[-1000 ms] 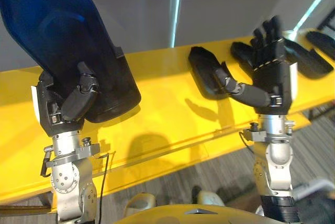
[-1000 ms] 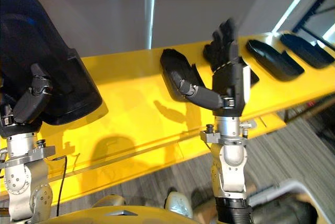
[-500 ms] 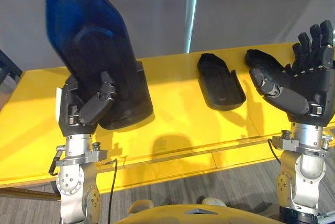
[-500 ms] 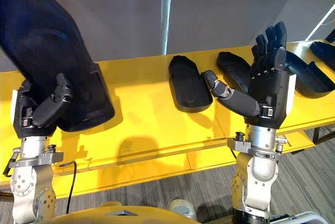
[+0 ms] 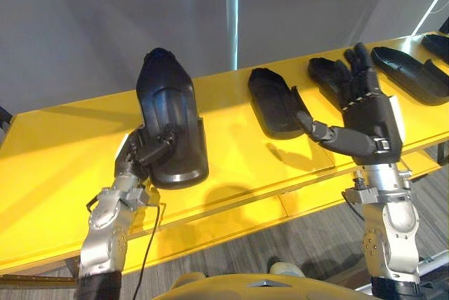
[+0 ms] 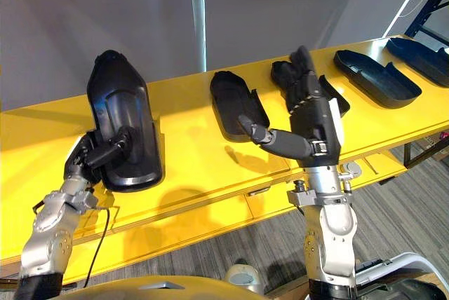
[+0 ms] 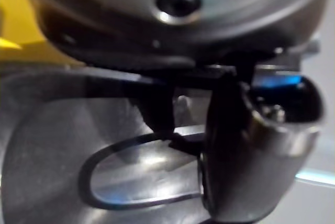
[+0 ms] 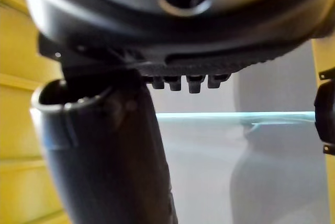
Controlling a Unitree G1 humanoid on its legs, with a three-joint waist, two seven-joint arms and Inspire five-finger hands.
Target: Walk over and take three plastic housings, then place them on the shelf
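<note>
A large black plastic housing is held tilted in the air above the yellow shelf. My left hand is shut on its lower left edge, and the thumb presses on the glossy inside. To the right, my right hand hovers above the shelf, open, with straight fingers and the thumb spread; it holds nothing. A second housing lies flat just left of that hand, and a third lies partly behind its fingers.
More black housings lie in a row toward the shelf's right end. A grey wall with a pale vertical post stands behind the shelf. Grey carpet runs below the shelf's front edge.
My left hand has reached forward and lowered the housing from close in front of the camera down toward the shelf. The right hand stays open near the second housing. The camera has shifted.
</note>
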